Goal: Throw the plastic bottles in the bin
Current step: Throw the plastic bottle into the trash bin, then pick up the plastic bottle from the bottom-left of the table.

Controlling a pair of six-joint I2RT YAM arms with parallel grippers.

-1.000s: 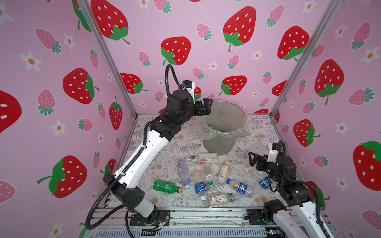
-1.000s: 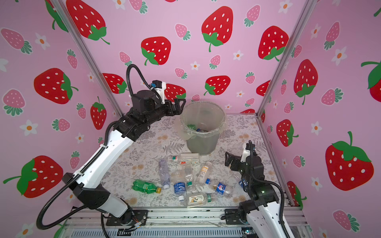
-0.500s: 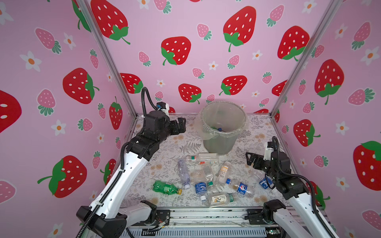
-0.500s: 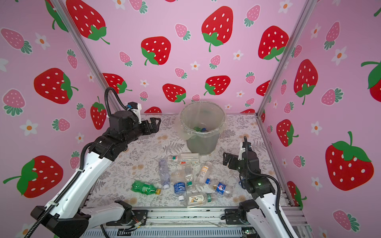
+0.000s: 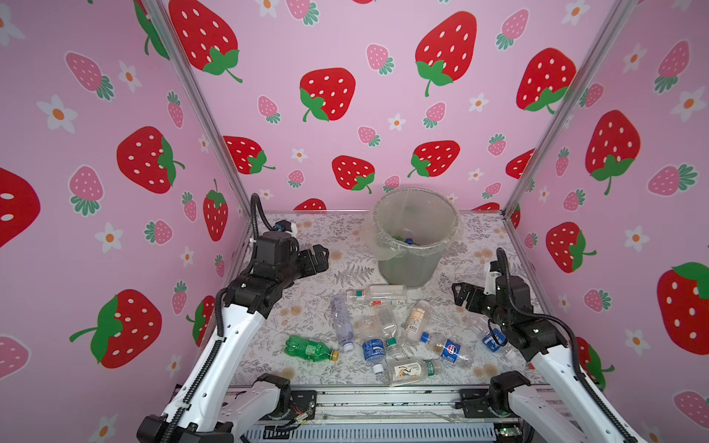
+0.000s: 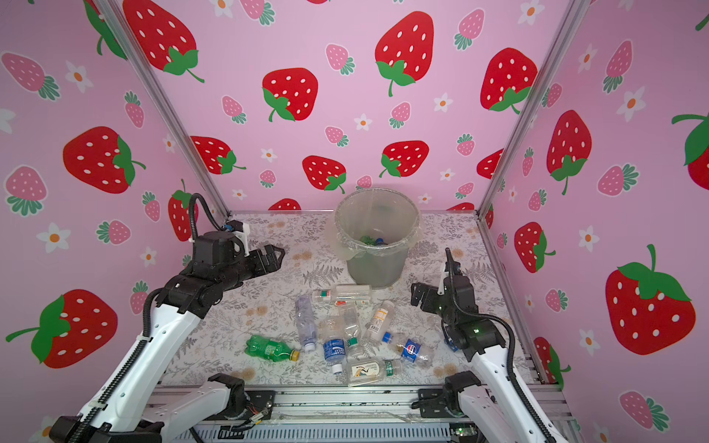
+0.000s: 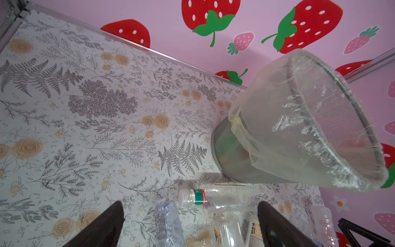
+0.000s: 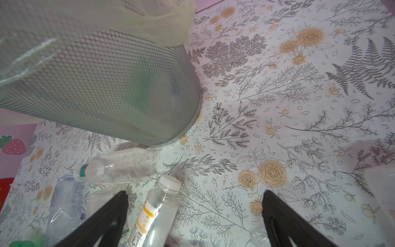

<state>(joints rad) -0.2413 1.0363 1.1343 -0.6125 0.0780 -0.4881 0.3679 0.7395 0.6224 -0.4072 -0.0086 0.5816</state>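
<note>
Most of the bottles point(image 5: 387, 337) are out on the table point(image 5: 345, 230), lying flat in a loose pile just in front of the bin point(image 5: 406, 268). A green one and a blue cap show down inside the bag, so I'd say the job is barely started.

The orange-label bottle point(image 5: 416, 321) looks like the easy pick to me. It sits near the middle of the pile, cap toward the bin. The right gripper point(image 5: 460, 293) hangs just beside it, jaws spread wide with nothing in them. In the right wrist view that bottle point(image 8: 157, 210) runs roughly the same way the fingers point, hugging one finger point(image 8: 106, 213). My guess is it needs a small sideways shift, then straight down, with the jaws closing across the body.

The left gripper point(image 5: 320, 257) is also wide open and empty. It's up off the table, left of the bin and farther from the pile, so the right arm is nearer.
</note>
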